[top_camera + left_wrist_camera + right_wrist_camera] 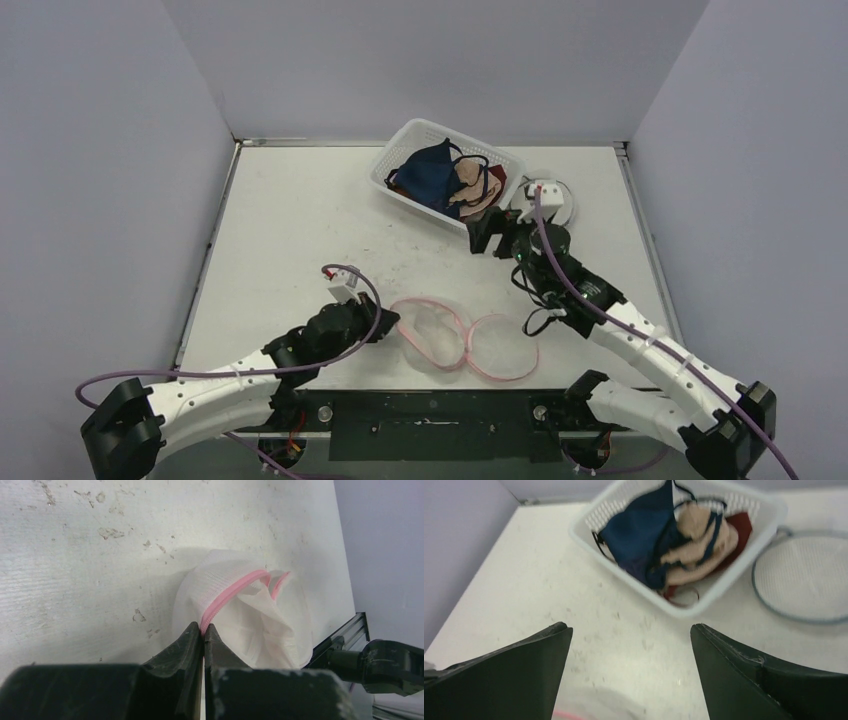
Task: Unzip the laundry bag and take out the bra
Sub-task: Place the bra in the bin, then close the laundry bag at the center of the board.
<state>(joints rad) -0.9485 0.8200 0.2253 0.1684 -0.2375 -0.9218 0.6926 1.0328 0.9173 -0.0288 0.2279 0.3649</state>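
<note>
My left gripper point(203, 630) is pinched tight on the pink zip tape of the bag point(250, 625), down at six o'clock. The floppy white mesh gapes and looks empty. The right gripper point(630, 630) hangs wide, holding nothing, with the basket point(686, 609) at its twelve o'clock. The bras point(639, 530) are heaped inside, soft navy and tan. I'd lift the right straight up, clear of that rigid lattice wall.

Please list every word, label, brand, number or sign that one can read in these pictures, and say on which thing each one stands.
None: no text can be read in any view.
basket: plain white, no label seen.
clothes in it: no tag or print shows.
laundry bag: plain mesh with a pink zip, no print.
table: only stains and scratches.
</note>
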